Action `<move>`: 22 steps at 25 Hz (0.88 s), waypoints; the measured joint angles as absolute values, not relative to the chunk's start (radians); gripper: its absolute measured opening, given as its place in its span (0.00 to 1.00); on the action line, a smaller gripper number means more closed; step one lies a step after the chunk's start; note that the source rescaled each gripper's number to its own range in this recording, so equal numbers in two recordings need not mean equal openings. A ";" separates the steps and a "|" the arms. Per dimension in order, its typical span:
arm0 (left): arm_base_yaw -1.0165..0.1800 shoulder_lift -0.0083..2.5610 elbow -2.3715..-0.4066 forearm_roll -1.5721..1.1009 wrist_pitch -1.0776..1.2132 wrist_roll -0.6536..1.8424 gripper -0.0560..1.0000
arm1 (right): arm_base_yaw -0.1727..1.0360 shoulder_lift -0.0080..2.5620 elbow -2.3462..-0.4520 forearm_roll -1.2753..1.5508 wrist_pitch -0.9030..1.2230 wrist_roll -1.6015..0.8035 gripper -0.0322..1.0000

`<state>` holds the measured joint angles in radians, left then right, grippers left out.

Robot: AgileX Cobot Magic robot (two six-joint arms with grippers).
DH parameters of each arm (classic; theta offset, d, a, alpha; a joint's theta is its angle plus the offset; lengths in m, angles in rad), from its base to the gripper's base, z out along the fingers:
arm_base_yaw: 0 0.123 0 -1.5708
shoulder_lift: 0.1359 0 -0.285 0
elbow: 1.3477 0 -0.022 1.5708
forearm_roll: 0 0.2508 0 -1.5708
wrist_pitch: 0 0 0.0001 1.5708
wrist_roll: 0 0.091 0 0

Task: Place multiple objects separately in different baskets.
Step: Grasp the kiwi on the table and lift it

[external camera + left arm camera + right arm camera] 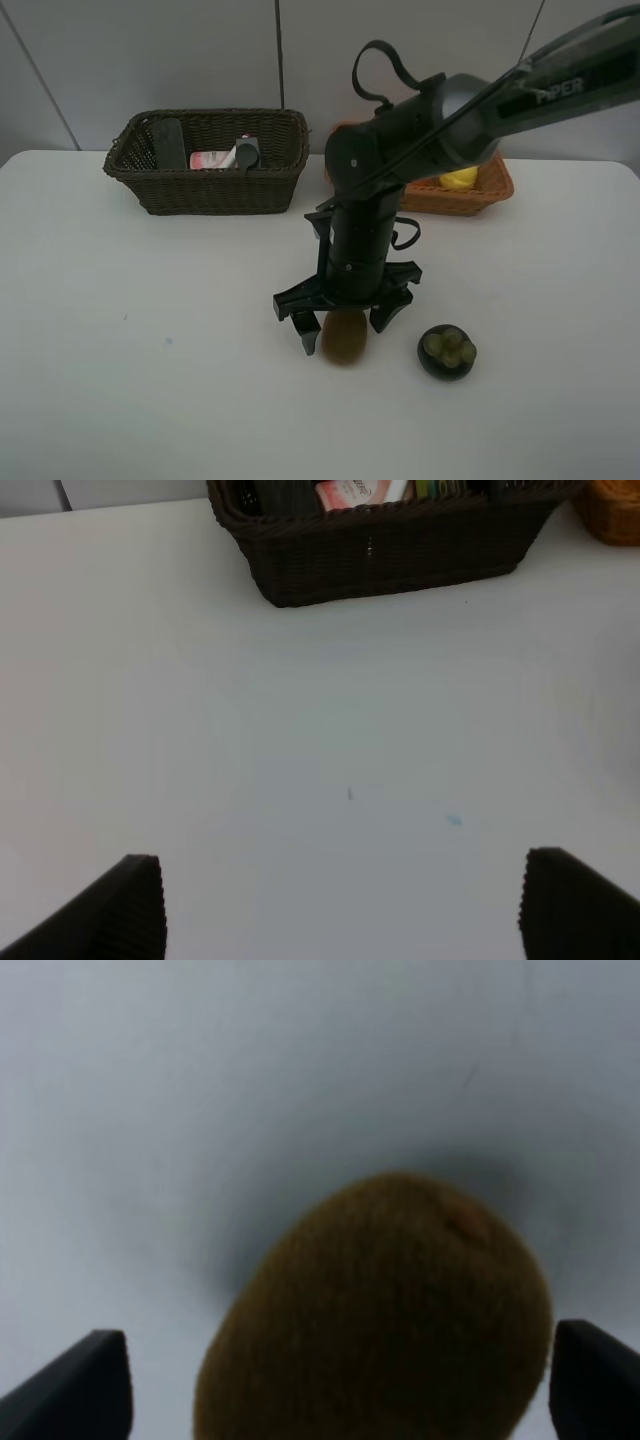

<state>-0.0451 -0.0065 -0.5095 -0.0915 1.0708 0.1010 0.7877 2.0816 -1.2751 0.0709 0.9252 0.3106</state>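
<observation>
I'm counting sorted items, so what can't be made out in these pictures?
Tan basket: exterior high view, right arm covers most; only a lemon shows.
Dark basket: left wrist view, picture edge cuts off its contents.
Kiwi: right wrist view, blurred; right gripper contact unclear.

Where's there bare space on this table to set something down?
The broad white table left of the kiwi, in front of the dark basket, is bare. Crowded: the right gripper straddling the kiwi, the mangosteen beside it, and the tan basket behind.
</observation>
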 joint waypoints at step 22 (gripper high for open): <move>-0.045 -0.006 -0.509 -0.092 1.071 0.101 0.93 | 0.719 2.092 -1.275 0.093 0.863 0.313 0.96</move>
<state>-0.0451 -0.0065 -0.5095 -0.0915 1.0708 0.1010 0.7188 2.0916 -1.2751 0.0929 0.8635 0.3126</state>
